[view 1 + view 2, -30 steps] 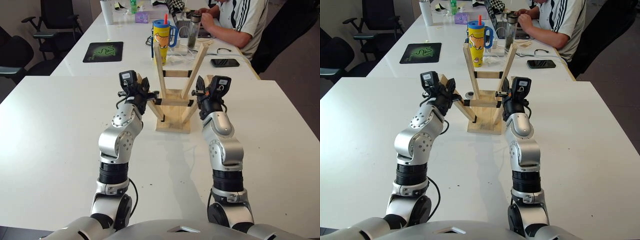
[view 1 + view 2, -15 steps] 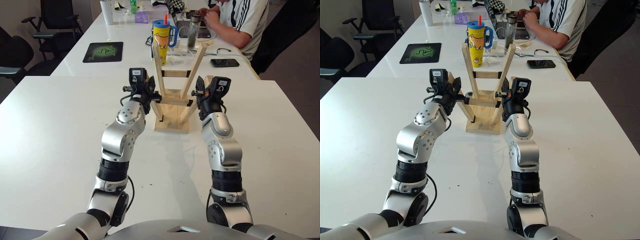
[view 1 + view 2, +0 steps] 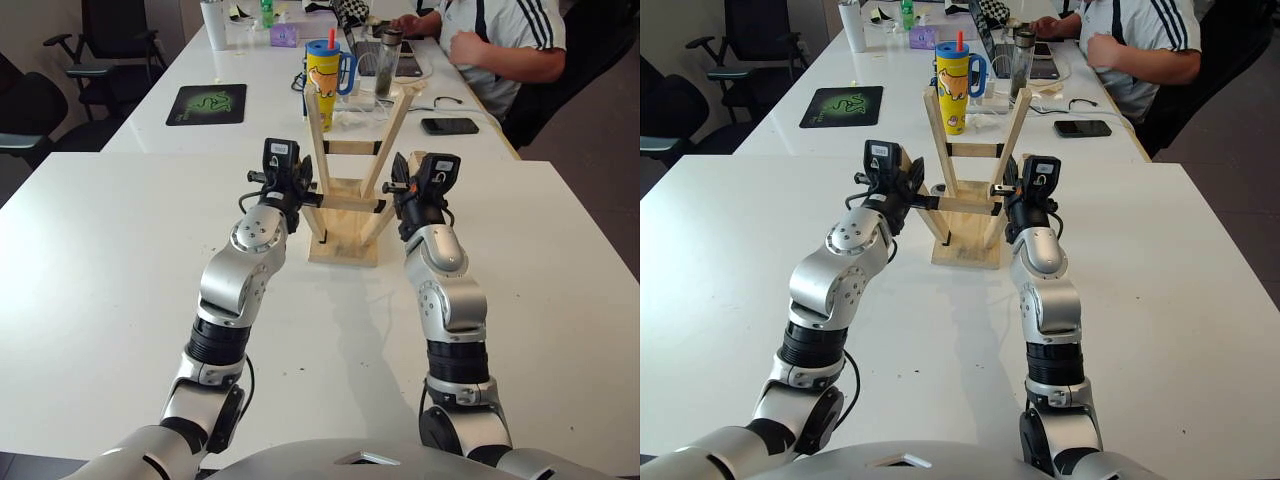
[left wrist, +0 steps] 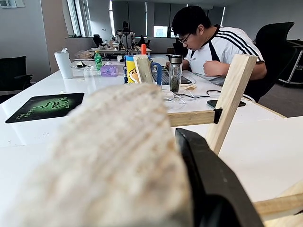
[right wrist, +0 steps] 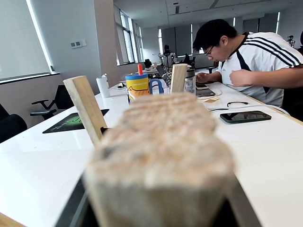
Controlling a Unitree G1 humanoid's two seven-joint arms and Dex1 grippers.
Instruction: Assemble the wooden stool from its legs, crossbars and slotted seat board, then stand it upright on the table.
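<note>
The wooden stool stands upside down on the white table, its slotted seat board (image 3: 345, 250) flat on the surface. Two far legs (image 3: 318, 130) rise from it, joined by a crossbar (image 3: 352, 147). My left gripper (image 3: 291, 186) is shut on the near left leg, beside the lower crossbar (image 3: 345, 205). On the other side, my right gripper (image 3: 408, 188) is shut on the near right leg. The left wrist view has that leg's end (image 4: 109, 161) up close beside a black finger (image 4: 213, 189). In the right wrist view the other leg's end (image 5: 161, 151) sits between the fingers.
On the table behind stand a yellow mug (image 3: 322, 65), a bottle (image 3: 388, 55), a phone (image 3: 450, 125) and a green mouse pad (image 3: 207, 103). A person sits at its far right. My own table (image 3: 100, 260) is bare on both sides of the stool.
My left gripper has moved right toward the stool, bringing the near left leg from a splayed lean to more upright. The right arm has kept still.
</note>
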